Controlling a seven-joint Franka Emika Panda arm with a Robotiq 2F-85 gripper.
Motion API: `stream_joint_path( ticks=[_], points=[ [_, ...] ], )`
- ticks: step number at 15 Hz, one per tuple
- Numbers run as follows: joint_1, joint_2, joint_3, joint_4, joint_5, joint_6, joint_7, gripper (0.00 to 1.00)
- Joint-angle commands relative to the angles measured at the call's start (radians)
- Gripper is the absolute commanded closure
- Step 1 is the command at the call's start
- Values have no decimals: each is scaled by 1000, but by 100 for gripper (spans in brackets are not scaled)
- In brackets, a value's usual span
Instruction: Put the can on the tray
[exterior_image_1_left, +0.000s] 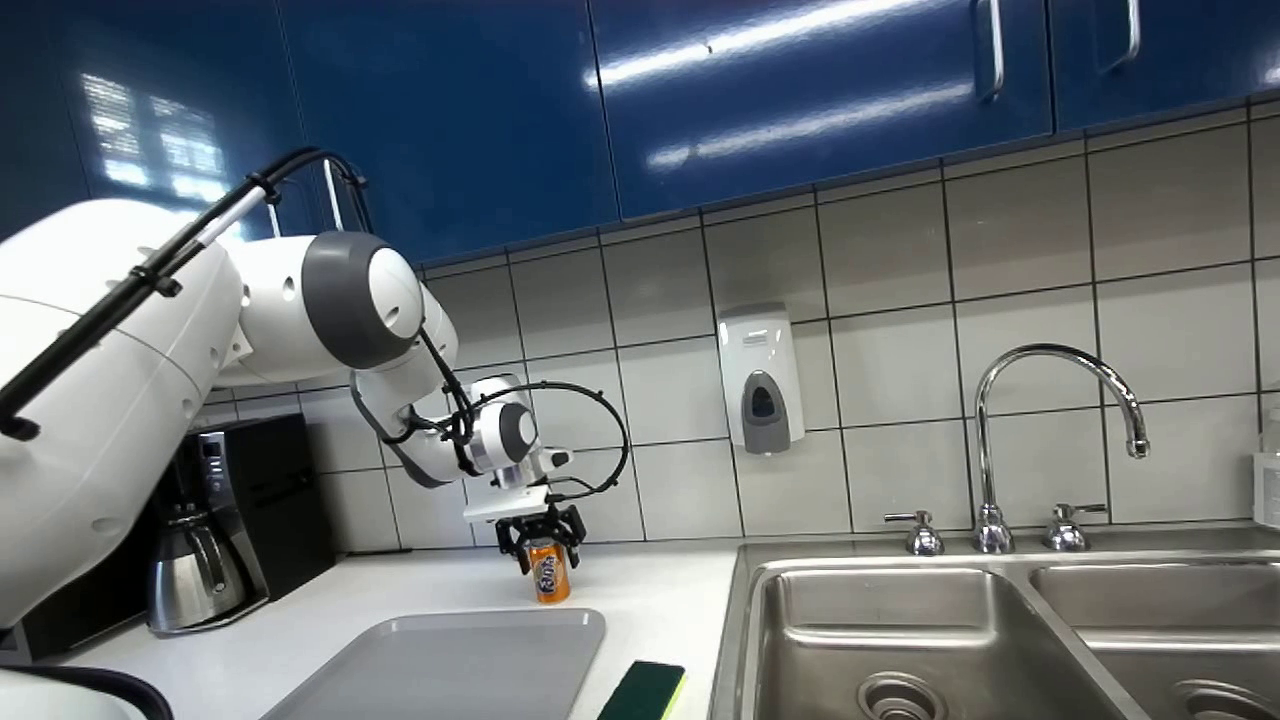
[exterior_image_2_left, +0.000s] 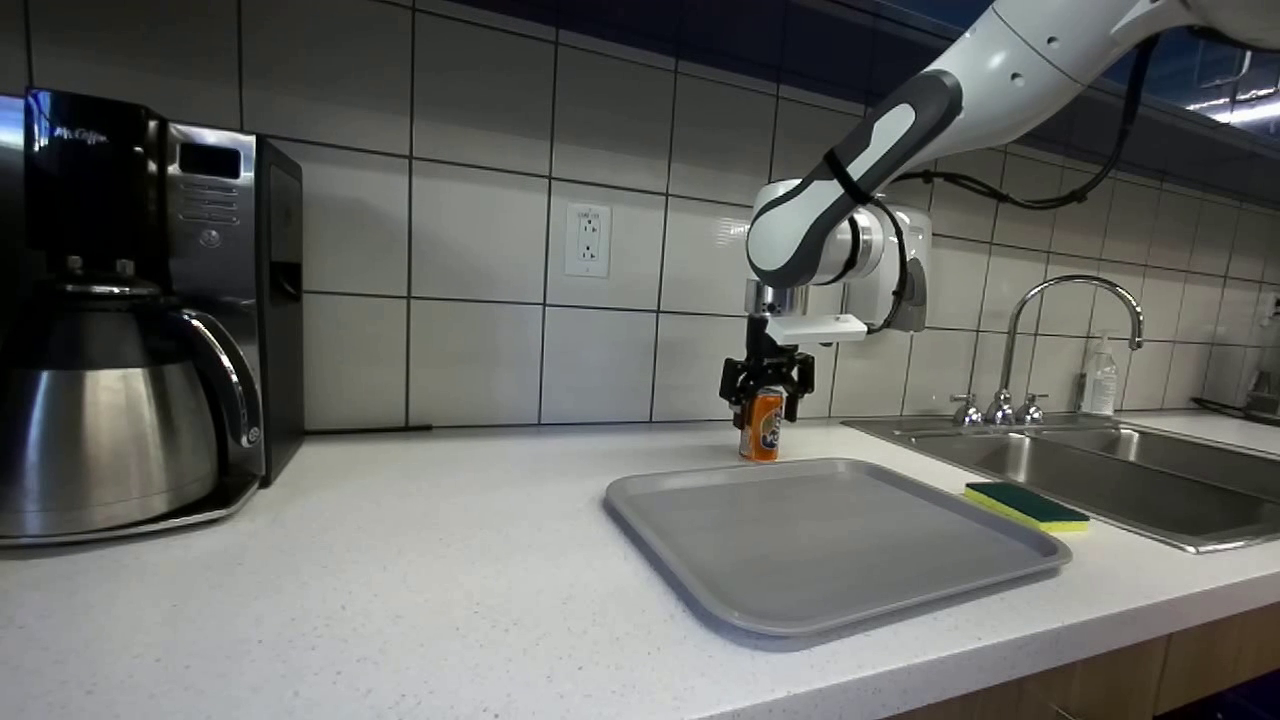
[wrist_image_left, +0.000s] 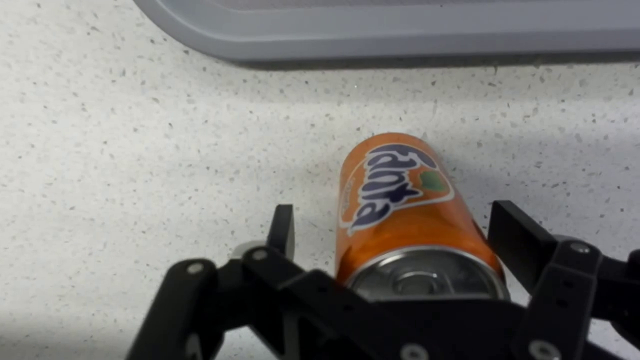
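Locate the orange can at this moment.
In both exterior views, the can stands upright on the counter between the tray and tiled wall, the open gripper straddling it. The wrist view has it right of centre.

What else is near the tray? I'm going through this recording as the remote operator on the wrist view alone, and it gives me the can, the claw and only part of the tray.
Observer: A green-and-yellow sponge lies beside the tray, as both exterior views show.
Operator: And past the sponge, going away from the tray?
Observer: A steel sink with two basins.
Operator: What is behind the can, on the side away from the tray?
Observer: A tiled wall; in both exterior views the can stands between it and the tray.
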Motion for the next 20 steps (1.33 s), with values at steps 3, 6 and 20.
stream_joint_path(
  ticks=[3,6,20],
  points=[
    [-5,-12,9,-10,20,12,-27,25],
    [-5,-12,9,-13,18,20,-30,44],
    [-13,-138,14,-134,29,109,-32,59]
  ],
)
